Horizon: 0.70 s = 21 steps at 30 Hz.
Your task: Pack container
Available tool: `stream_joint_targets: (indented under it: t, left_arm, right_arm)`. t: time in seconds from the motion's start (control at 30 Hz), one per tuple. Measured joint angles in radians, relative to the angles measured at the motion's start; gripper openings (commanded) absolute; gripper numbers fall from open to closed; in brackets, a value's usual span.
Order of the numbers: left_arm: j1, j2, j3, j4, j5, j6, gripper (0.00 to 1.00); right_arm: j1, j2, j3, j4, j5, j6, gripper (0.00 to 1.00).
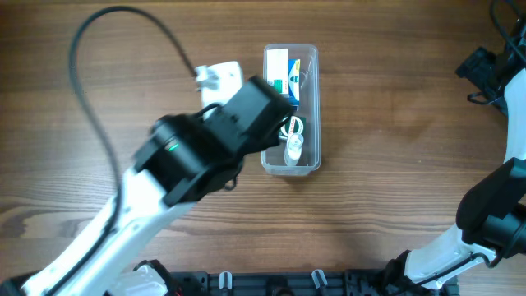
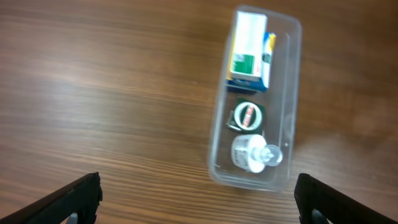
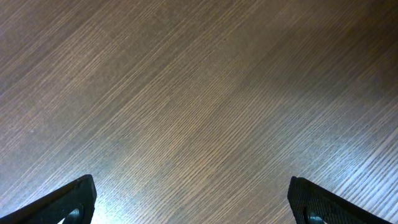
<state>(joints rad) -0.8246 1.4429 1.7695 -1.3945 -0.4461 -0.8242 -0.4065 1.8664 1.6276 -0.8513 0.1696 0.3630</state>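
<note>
Wooden table; container open-side up, long axis running away from robot.

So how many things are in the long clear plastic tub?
4: a white-and-green box at the far end, a blue-and-yellow box beside it, a round green item in the middle, a small clear bottle at the near end. Others may hide underneath.

Container: clear plastic tub, long and narrow, rounded corners, open-topped. It sits flat and upright on the wooden table, near mid-table, with its long axis running from the near side to the far side. Contents (front to back): a small clear bottle standing at the near end, a round red-and-white labelled item at the middle, and a white-and-green box at the far end.
</note>
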Motion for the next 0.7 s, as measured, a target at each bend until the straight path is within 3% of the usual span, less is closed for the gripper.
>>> stream_joint_targets:
  t: [0.3,0.7]
  left_arm:
    - [0.001,-0.255,-0.305,0.076,-0.074,-0.058,1.00]
    - [0.001,-0.256,-0.322,0.077,-0.076,-0.061,1.00]
  right_arm:
    - [0.000,0.000,0.000,0.000,0.000,0.000,1.00]
    - [0.000,0.000,0.000,0.000,0.000,0.000,1.00]
